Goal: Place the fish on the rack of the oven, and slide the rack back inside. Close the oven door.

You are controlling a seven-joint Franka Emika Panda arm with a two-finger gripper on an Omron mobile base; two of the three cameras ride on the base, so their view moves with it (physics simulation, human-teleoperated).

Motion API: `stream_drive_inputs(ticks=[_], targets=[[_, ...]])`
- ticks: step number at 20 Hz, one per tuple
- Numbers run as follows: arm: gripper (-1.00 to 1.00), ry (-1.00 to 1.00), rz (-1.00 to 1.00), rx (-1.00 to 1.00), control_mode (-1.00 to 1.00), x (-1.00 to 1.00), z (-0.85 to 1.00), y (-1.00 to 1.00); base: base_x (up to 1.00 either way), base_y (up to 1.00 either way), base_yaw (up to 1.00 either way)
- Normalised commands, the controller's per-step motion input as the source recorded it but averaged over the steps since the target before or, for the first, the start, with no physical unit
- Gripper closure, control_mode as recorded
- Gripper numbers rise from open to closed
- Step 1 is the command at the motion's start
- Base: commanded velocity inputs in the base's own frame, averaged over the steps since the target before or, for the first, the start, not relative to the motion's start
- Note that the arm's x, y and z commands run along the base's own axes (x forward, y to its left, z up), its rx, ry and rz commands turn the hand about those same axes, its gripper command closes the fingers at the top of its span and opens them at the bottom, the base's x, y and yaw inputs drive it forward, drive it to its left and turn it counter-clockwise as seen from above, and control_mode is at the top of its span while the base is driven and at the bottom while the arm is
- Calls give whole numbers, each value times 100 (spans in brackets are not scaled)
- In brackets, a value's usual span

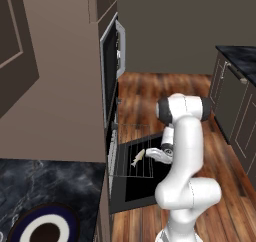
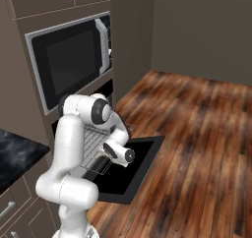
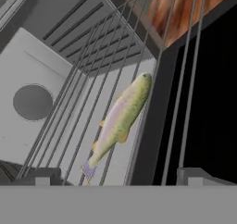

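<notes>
The fish (image 3: pixel 121 119), probably light and slippery, lies on the rack (image 3: pixel 185 79); the spread pincer (image 3: pixel 118 176) should push its front bar.

Kitchen, wall oven (image 2: pixel 69 60), wooden cabinets (image 1: pixel 50 71)

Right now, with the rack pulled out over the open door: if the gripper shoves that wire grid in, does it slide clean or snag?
The thin silver wire rack looks light and stiff, so it probably slides easily. The slim pale fish lies loose across its bars and may skid on a fast push. The open gripper sits near one edge; an off-centre shove could skew it.
</notes>
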Motion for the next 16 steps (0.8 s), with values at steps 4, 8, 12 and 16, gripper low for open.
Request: stream_drive_inputs(ticks=[4,8,12,16], targets=[[-100,-2,0,0,-100,21,-37,0,0,0,0],[-100,-3,0,0,-100,20,-45,0,0,0,0],[-100,-4,0,0,-100,20,-47,0,0,0,0],[-100,-1,0,3,-100,29,-38,2,0,0,0]])
